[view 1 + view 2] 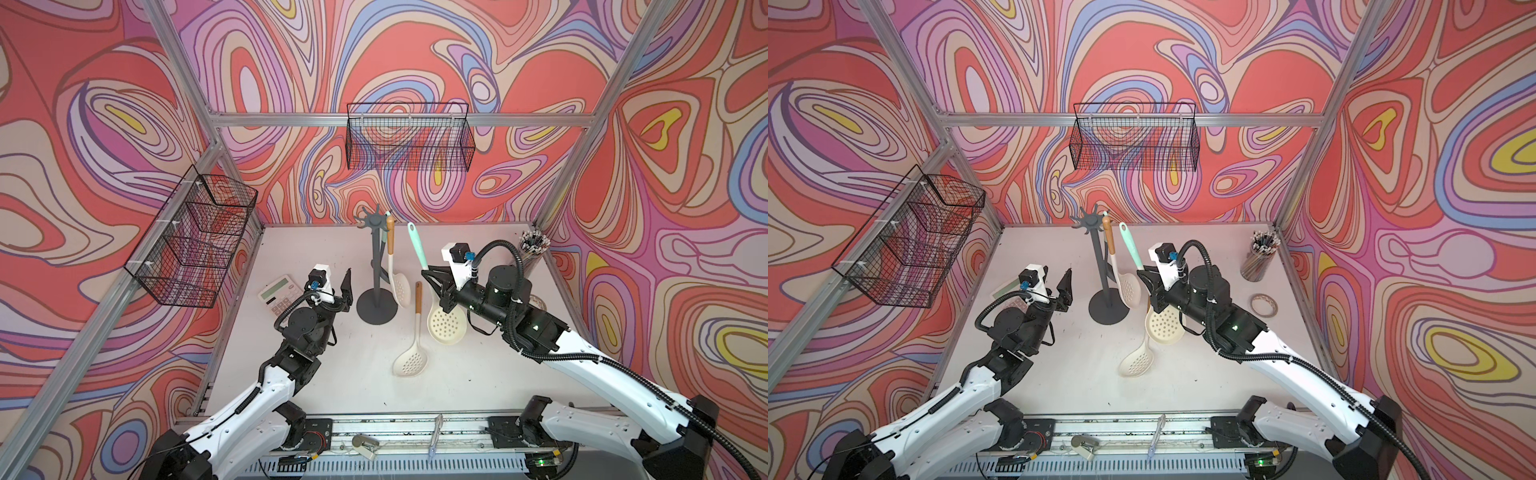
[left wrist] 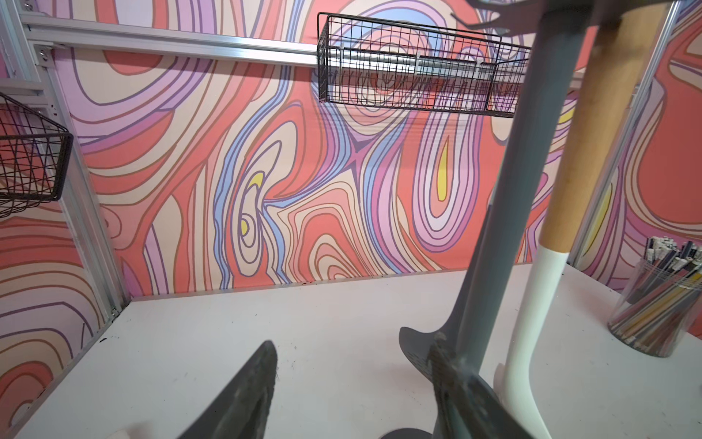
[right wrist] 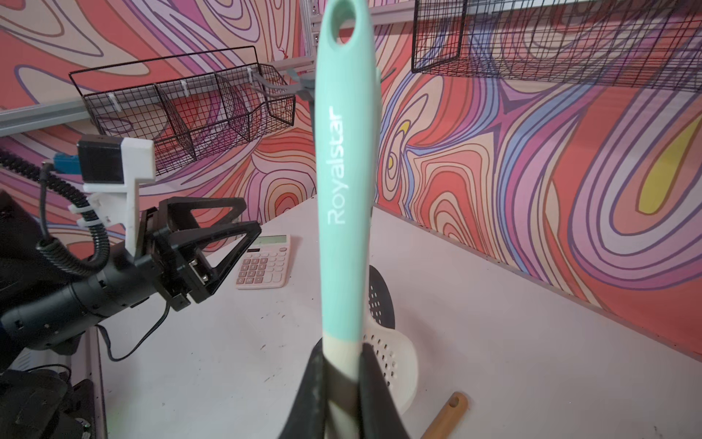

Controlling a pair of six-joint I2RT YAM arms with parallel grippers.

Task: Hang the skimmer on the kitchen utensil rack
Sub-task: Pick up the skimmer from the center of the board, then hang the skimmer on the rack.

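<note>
Mint-green silicone formed the handle of the mint-handled skimmer [image 1: 417,246], which stood slanted just right of centre in both top views, its cream perforated head low and its hanging hole [image 3: 343,26] uppermost. The right gripper [image 1: 428,276] was clamped on the pale neck between handle and head, so the whole handle projected free above the fingers. The kitchen utensil rack [image 1: 375,270] stood just left of the skimmer, at the middle of the frame. One of the hooks on its crown [image 1: 371,218] already carried a wooden-handled skimmer [image 1: 390,249], which hung down beside the pole. A second wooden-handled skimmer [image 1: 409,359] lay flat on the table [image 1: 332,374], below centre. The left gripper [image 3: 250,216] stood with its jaws apart, grasping nothing, close beside the pole on its left side.

The step in hand appeared to be carrying the hole to a free hook. To do it well, the hole should probably be raised above the crown and brought to a hook clear of the hanging utensil. It should then be lowered over the hook tip, and the clamp eased only once the hook bore the weight. The low grip left the handle end free to swing, so a slow approach seemed wise. The released left gripper could steady the pole against tipping.

A calculator [image 1: 280,297] lay at centre left and a pencil cup [image 1: 532,245] stood at upper right.
</note>
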